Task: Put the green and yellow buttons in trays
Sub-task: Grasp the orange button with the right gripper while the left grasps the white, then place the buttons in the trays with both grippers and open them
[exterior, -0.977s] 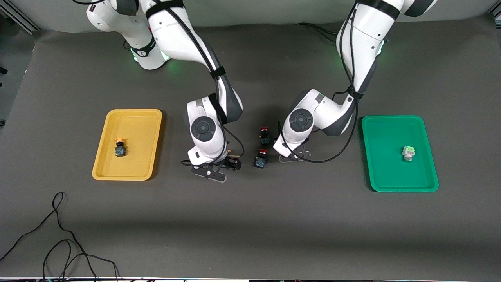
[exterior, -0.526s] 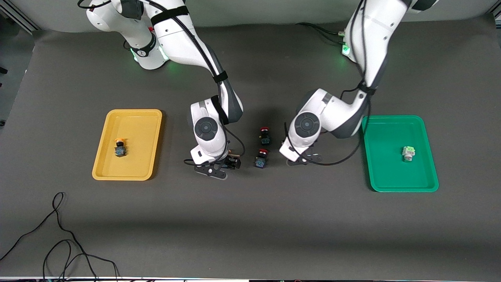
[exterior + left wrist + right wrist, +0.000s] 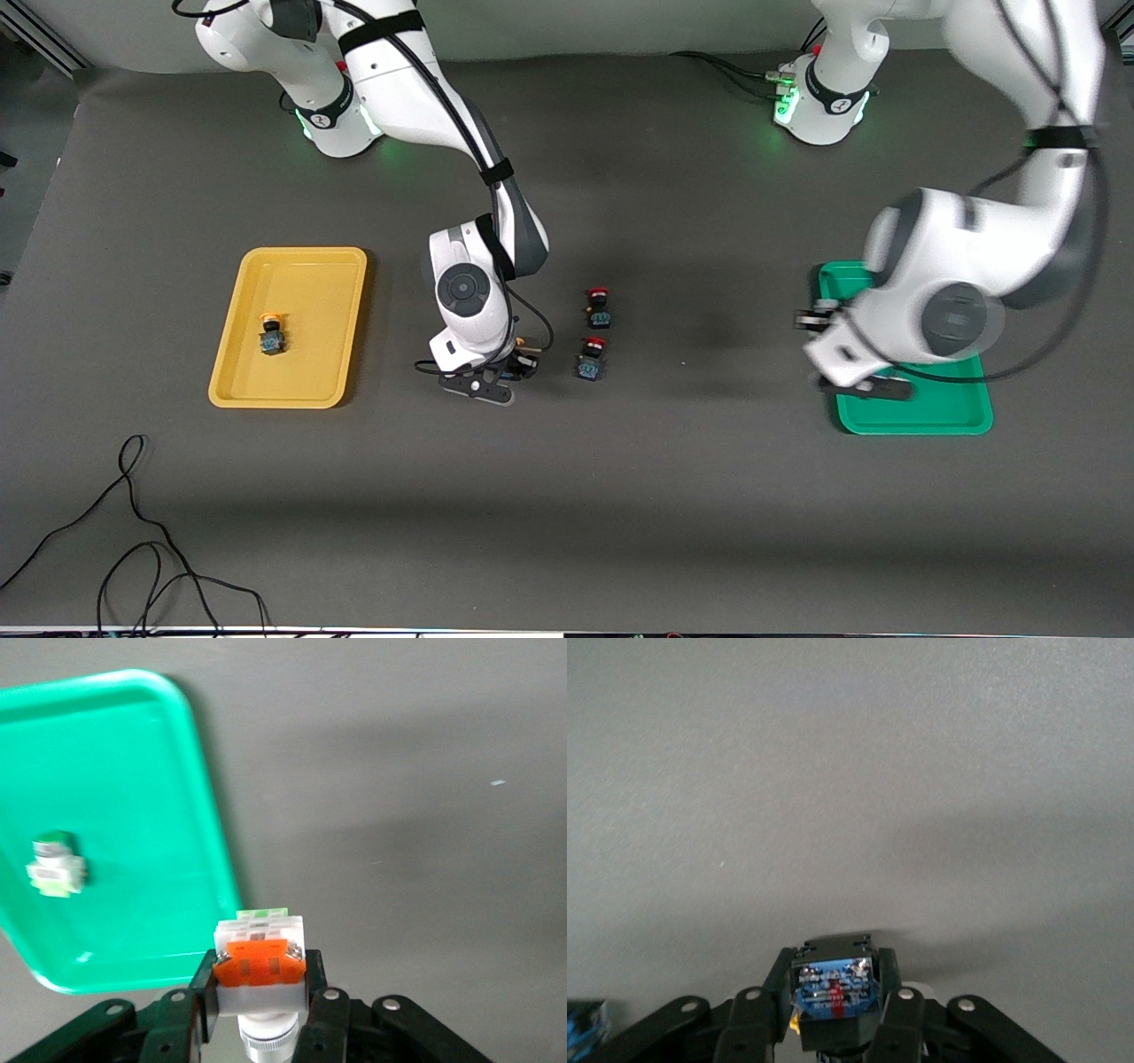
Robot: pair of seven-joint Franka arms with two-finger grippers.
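Left gripper (image 3: 259,1010) swung from table middle to green tray (image 3: 921,415) edge, clamping white button (image 3: 260,964); only wrist view shows it. Right gripper (image 3: 834,1023) low, clenching black button (image 3: 833,990) beside red-capped switches (image 3: 595,344).

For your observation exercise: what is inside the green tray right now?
The left wrist view shows one white-bodied button lying in the green tray. From the front, the left arm covers much of the tray, hiding that button. The left gripper holds another white button above the tray's edge.

Matt grey table cover (image 3: 620,496) with a cloth-like look, glossy smooth plastic green tray (image 3: 106,753) and yellow tray (image 3: 301,266), shiny white arm shells (image 3: 939,257), matt black gripper fingers (image 3: 766,1014).
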